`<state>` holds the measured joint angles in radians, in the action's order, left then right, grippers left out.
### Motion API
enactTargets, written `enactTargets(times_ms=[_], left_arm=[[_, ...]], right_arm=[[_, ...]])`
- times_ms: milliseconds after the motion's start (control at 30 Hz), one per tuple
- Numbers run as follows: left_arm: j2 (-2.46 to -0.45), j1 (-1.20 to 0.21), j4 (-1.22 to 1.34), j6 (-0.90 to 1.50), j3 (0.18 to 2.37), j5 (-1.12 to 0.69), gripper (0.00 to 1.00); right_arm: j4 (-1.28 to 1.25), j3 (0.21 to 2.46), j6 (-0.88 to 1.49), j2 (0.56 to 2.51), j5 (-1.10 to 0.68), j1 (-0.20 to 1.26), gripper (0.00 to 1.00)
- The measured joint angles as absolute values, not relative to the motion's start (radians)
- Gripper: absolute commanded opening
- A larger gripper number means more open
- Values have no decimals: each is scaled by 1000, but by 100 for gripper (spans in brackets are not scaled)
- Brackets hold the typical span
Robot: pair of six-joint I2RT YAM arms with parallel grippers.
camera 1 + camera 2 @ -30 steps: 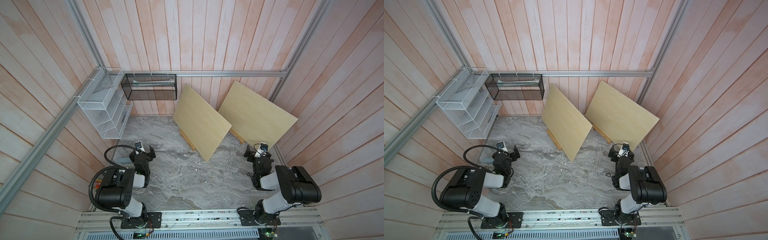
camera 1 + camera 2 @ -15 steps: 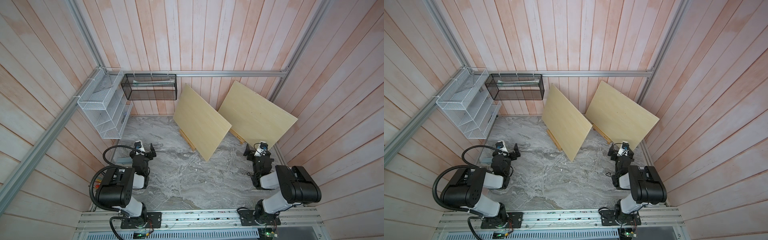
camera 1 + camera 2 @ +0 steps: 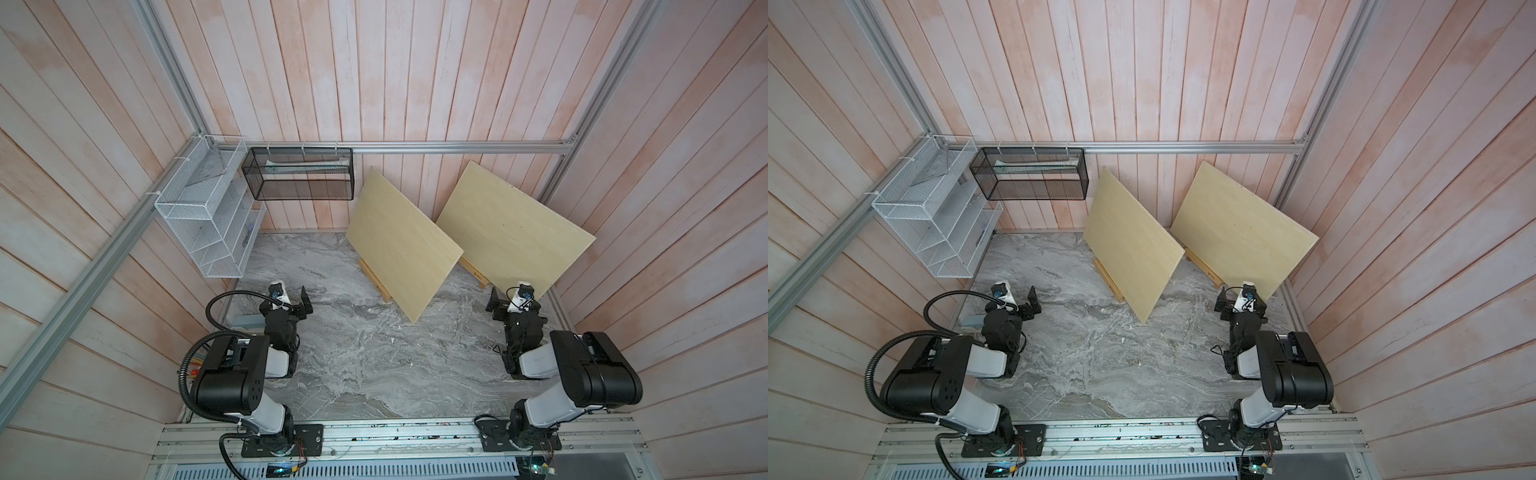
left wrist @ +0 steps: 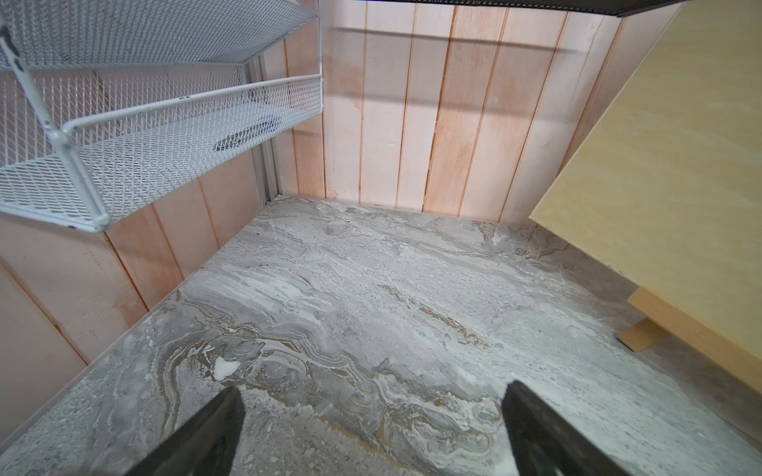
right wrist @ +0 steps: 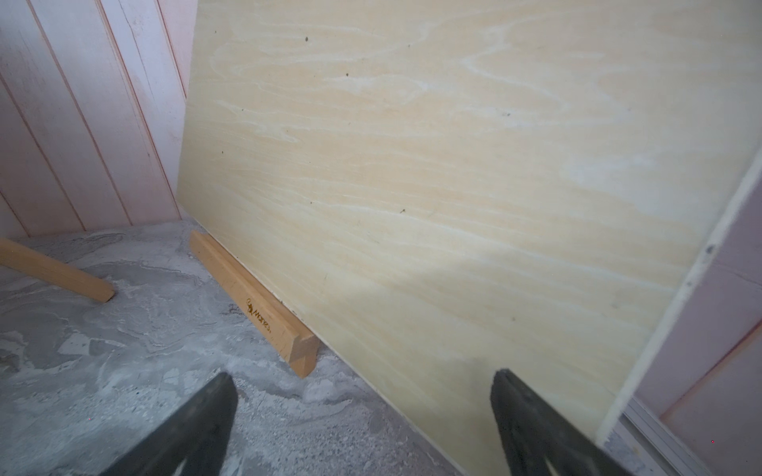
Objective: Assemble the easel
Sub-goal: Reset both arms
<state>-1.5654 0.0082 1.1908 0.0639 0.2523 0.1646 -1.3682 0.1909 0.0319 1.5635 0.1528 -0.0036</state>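
Right wrist view: right gripper (image 5: 363, 375) wide, empty, near the board (image 5: 453, 185); wooden easel ledge (image 5: 255, 305) touches the board's bottom edge on the worktop (image 5: 103, 371). Also wide, empty: left gripper (image 4: 373, 387), well apart from the board. Ledge likely light, stiff; pinch mid-length across its narrow sides.
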Motion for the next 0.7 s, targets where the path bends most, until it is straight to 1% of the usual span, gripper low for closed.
enactTargets(times_ms=[700], left_arm=[[-1565, 8, 1192, 64, 252, 165, 100]], right_arm=[[-1358, 193, 33, 1563, 110, -27, 98]])
